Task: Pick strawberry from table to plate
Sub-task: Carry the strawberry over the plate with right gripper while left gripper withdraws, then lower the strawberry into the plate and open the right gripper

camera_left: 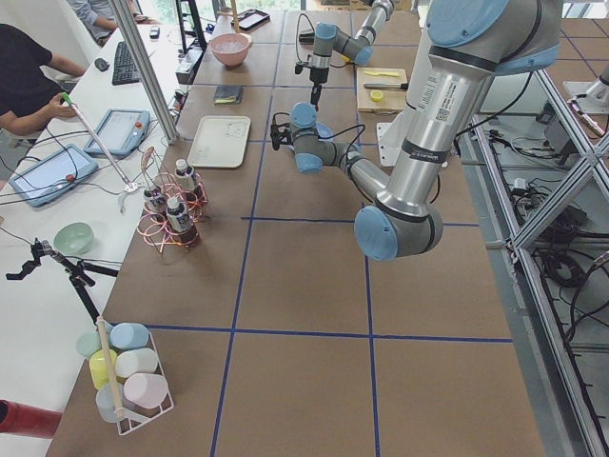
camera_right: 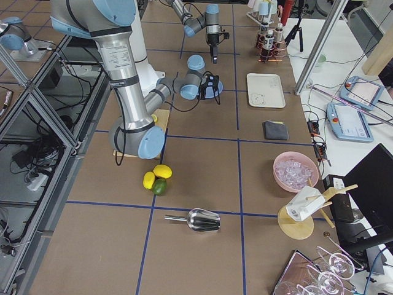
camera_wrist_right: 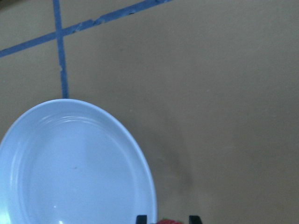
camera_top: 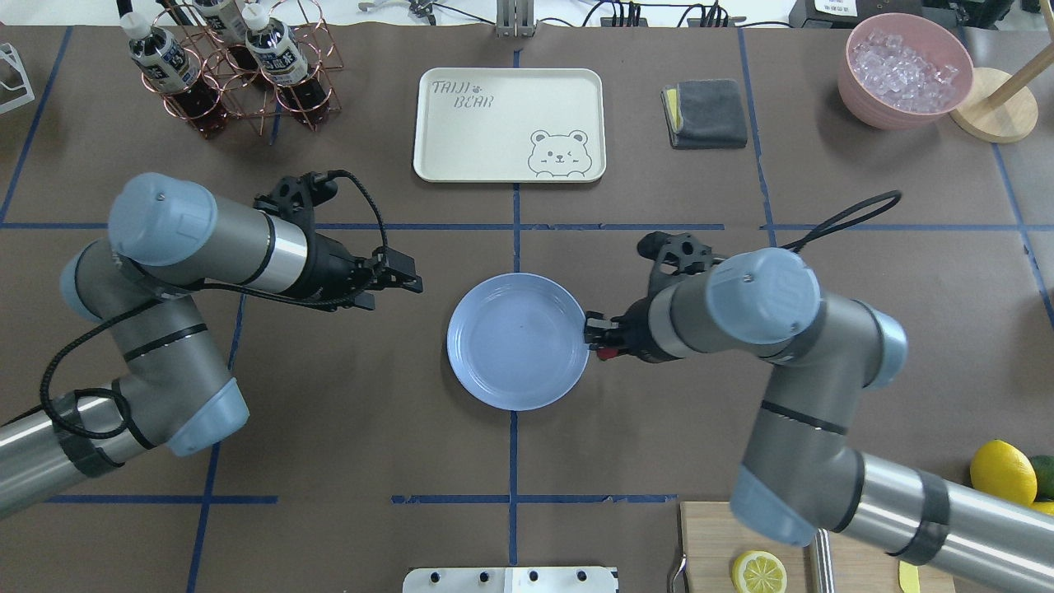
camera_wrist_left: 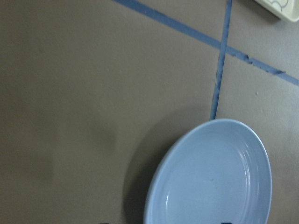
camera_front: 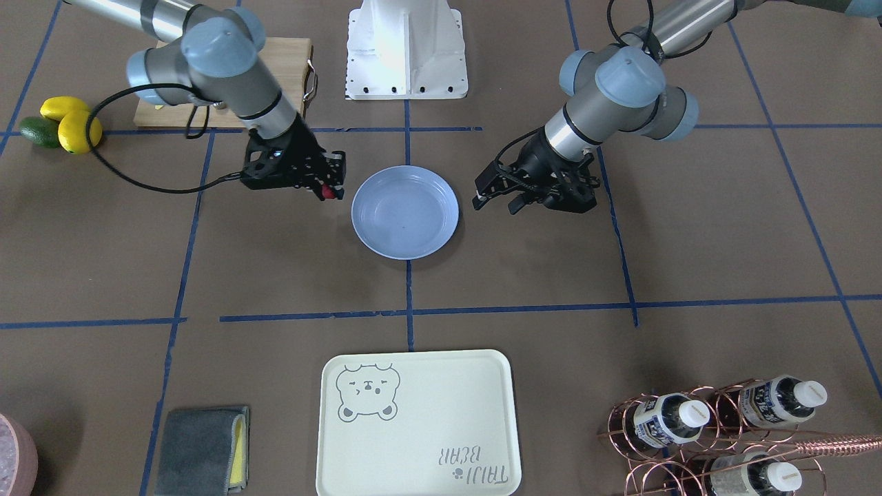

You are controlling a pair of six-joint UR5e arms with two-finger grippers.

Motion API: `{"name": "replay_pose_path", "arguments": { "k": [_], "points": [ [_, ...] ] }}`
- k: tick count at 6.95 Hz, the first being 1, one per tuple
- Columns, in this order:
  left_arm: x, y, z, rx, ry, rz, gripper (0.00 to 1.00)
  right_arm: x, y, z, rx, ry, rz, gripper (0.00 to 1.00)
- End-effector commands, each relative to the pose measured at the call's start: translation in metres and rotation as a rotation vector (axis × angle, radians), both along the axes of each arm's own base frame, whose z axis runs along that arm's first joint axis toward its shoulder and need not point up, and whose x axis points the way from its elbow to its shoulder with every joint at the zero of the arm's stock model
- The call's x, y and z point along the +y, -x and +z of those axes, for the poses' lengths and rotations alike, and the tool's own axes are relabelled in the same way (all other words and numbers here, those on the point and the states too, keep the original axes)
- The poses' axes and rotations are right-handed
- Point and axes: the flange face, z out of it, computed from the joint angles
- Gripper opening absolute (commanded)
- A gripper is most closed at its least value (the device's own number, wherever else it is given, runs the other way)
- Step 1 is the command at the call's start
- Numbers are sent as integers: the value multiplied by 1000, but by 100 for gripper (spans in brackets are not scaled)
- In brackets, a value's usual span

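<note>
The light blue plate (camera_front: 405, 212) (camera_top: 517, 342) lies empty at the middle of the table (camera_front: 482, 275). My right gripper (camera_front: 331, 192) (camera_top: 594, 340) hovers just outside the plate's rim on my right side, shut on the small red strawberry (camera_front: 333, 193) (camera_top: 606, 354). In the right wrist view the strawberry (camera_wrist_right: 168, 221) peeks between the two fingertips, beside the plate (camera_wrist_right: 70, 168). My left gripper (camera_front: 495, 198) (camera_top: 409, 275) hangs open and empty on the plate's other side, a short way off. The left wrist view looks down on the plate (camera_wrist_left: 210, 177).
A cream bear tray (camera_top: 509, 123), a copper rack of bottles (camera_top: 239, 74), a grey cloth (camera_top: 705, 114) and a pink bowl of ice (camera_top: 906, 70) line the far side. Lemons and an avocado (camera_front: 65, 124) and a wooden board (camera_front: 227, 76) sit near my right arm.
</note>
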Motion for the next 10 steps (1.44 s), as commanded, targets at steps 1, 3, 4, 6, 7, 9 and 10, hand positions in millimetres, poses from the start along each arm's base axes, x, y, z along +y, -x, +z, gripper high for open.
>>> {"name": "replay_pose_path", "arguments": {
  "k": [1, 3, 4, 6, 7, 9, 10],
  "points": [
    [-21, 65, 37, -68, -117, -46, 84, 6, 63, -73, 17, 62, 54, 0],
    [-17, 117, 84, -162, -212, -43, 84, -4, 97, -78, 80, 84, 52, 0],
    [-19, 121, 90, -176, -225, -42, 84, -13, 96, -72, 96, 89, 63, 0],
    [-26, 130, 93, -191, -249, -54, 84, -35, 114, -71, 130, 94, 77, 0],
    [-25, 129, 92, -189, -252, -52, 84, -35, 116, -70, 136, 96, 75, 0],
    [-24, 129, 92, -188, -253, -53, 84, -41, 113, -65, 171, 91, 68, 0],
    [-24, 129, 91, -187, -254, -53, 84, -41, 113, -64, 174, 93, 68, 0]
  ]
}}
